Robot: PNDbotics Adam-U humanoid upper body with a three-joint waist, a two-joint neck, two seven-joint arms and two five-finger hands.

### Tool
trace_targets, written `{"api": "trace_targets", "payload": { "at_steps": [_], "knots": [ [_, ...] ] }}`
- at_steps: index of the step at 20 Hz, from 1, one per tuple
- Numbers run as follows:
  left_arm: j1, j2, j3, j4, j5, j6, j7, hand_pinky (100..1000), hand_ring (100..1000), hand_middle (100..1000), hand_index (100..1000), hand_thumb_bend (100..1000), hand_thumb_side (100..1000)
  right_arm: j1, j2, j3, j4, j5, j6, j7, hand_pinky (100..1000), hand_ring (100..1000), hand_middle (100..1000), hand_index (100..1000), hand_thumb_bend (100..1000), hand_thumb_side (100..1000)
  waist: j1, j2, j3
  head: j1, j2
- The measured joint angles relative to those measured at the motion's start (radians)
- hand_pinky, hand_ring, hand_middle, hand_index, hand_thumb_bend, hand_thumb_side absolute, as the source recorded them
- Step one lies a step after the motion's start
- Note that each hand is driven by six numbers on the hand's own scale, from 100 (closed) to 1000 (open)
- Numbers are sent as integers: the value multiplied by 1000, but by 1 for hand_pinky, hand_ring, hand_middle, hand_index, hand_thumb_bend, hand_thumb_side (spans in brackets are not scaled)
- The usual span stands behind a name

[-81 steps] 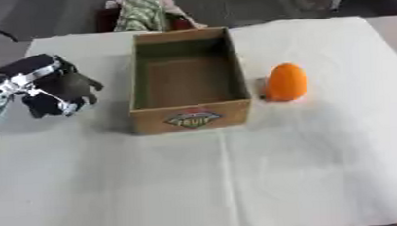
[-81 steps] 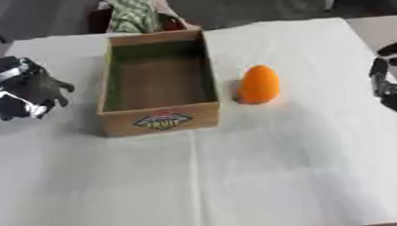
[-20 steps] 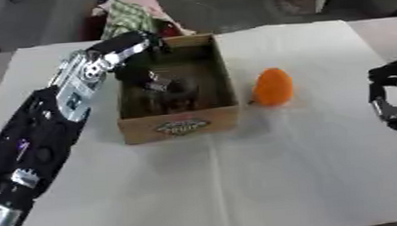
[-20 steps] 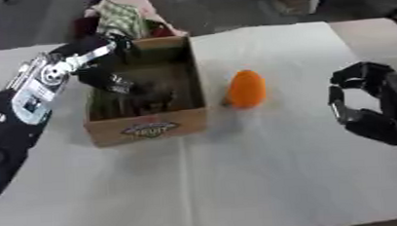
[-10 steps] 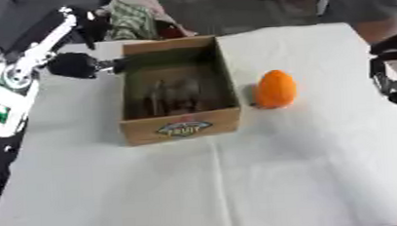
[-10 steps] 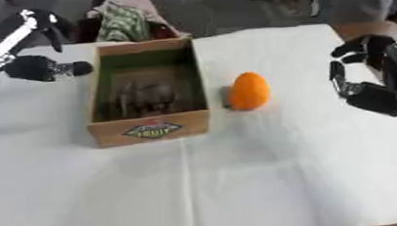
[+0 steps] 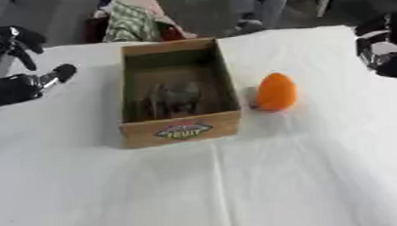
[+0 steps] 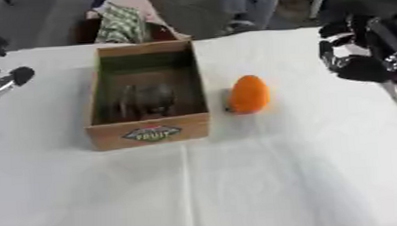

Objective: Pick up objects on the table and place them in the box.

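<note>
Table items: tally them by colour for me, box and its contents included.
Orange item, on the cloth right of the box: 1
Grey item, inside the box: 1
Brown cardboard box: 1
Total: 3

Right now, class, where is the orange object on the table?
The orange object sits on the white table, just right of the cardboard box, near its front right corner and outside it.

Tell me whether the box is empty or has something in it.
Not empty. A grey object lies on the floor of the open box; what it is cannot be told. The orange object sits outside.
</note>
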Motion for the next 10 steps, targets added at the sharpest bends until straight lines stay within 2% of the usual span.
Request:
{"api": "trace_targets", "payload": {
  "at_steps": [5, 10],
  "knots": [
    [56, -24, -1, -93, 75, 67, 74, 685, 450, 533, 700, 671, 505, -76, 39, 27, 123, 67, 26, 62, 792, 862, 733, 752, 100, 118, 4, 4, 14, -9, -8],
    [67, -37, -2, -113, 156, 93, 112, 684, 448, 530, 698, 670, 498, -135, 82, 49, 255, 146, -7, 94, 813, 883, 764, 761, 100, 125, 6, 4, 19, -16, -8]
  ]
}}
